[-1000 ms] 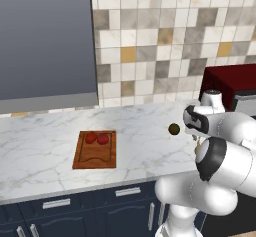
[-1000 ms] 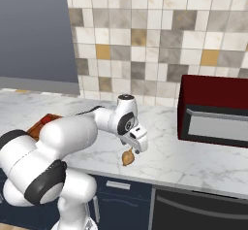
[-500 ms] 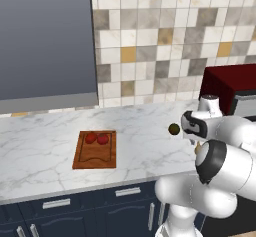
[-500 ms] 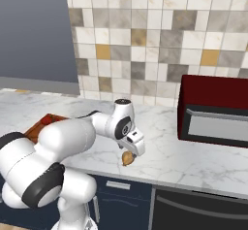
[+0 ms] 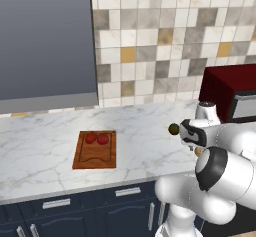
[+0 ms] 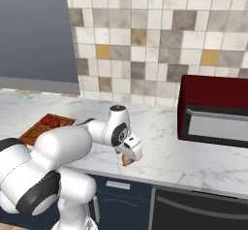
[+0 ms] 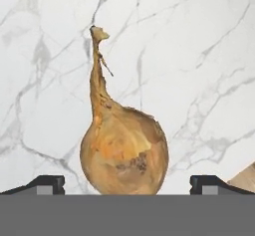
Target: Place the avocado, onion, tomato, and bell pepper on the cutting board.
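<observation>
**Me:** Lower now than a second ago, my end effector (image 7: 127,184) has dropped down over the onion (image 7: 124,153). Nothing else on the table (image 5: 45,153) has moved.

**Helper:** Is it holding anything?

**Me:** No. It is spread as wide as it goes, with one tip on each side of the onion and a gap on both sides. The onion lies on the table near the front edge, its thin stem pointing away from the hand.

**Helper:** What about the rest?

**Me:** Two red things already sit on the cutting board (image 5: 96,153), well off to my left. The avocado (image 5: 174,129) waits on the table near my arm.

**Helper:** So what next?

**Me:** I think I'm on the onion step. I should go a bit lower, squeeze its round part, lift, then carry it to the board.
</observation>
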Available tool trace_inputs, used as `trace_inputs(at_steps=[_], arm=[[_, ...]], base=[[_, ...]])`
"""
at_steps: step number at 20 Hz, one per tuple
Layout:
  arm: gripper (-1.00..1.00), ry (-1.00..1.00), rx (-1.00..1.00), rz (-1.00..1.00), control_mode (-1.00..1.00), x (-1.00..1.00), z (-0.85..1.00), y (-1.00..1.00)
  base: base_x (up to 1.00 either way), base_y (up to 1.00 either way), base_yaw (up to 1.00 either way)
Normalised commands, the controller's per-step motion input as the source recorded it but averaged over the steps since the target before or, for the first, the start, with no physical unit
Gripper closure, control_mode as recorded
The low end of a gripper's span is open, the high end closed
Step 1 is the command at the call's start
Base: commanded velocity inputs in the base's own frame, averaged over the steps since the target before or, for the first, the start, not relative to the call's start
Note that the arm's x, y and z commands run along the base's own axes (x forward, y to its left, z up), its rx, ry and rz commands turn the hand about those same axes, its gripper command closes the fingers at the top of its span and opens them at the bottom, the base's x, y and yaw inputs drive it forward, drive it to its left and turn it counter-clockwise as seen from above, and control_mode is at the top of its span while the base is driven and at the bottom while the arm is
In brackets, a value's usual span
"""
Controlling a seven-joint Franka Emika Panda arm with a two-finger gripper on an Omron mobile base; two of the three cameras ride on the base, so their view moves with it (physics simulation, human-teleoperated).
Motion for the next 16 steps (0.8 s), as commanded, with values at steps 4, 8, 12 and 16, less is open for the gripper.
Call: trace_inputs(at_steps=[4,8,12,16], arm=[[-1.00,-0.04,0.00,0.04,-1.00,0.09,-0.24,-0.11],[-1.00,-0.02,0.00,0.04,-1.00,0.07,-0.24,-0.24],[1.00,-0.03,0.02,0.02,-1.00,0.04,0.02,0.00],[1.00,-0.11,0.12,0.00,-1.00,0.01,0.78,0.22]], base=[[0.00,0.00,0.00],[0.00,0.00,0.00],[0.00,0.00,0.00],[0.00,0.00,0.00]])
